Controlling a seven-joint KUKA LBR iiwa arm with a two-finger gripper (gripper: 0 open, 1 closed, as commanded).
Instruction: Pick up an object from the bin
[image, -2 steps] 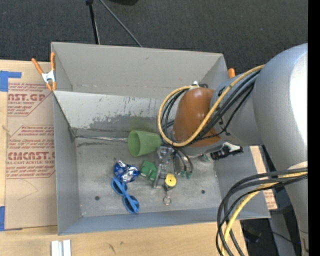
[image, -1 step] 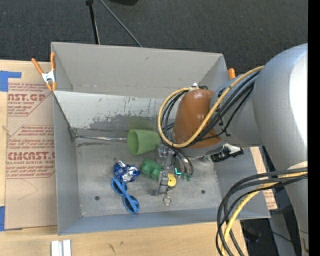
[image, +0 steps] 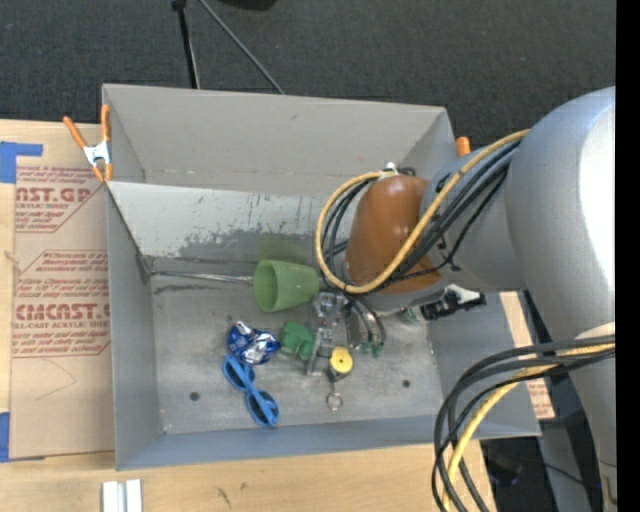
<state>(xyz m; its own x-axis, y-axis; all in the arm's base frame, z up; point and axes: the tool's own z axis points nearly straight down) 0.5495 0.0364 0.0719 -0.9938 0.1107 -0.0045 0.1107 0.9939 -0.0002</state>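
My gripper (image: 338, 322) hangs low over the middle of the bin floor, under the orange wrist cover. A small green block (image: 295, 338) lies just to its left, touching or nearly touching it. A small yellow round piece (image: 341, 362) sits right below it. A green cup (image: 283, 284) lies on its side just up and to the left. Another small green bit (image: 373, 348) shows at the gripper's right side. The cover and cables hide the gripper's upper part.
A crumpled blue and white wrapper (image: 250, 343) and blue toy glasses (image: 251, 392) lie left of the gripper. A small metal piece (image: 334, 402) rests near the front wall. The arm and its cables cover the bin's right side.
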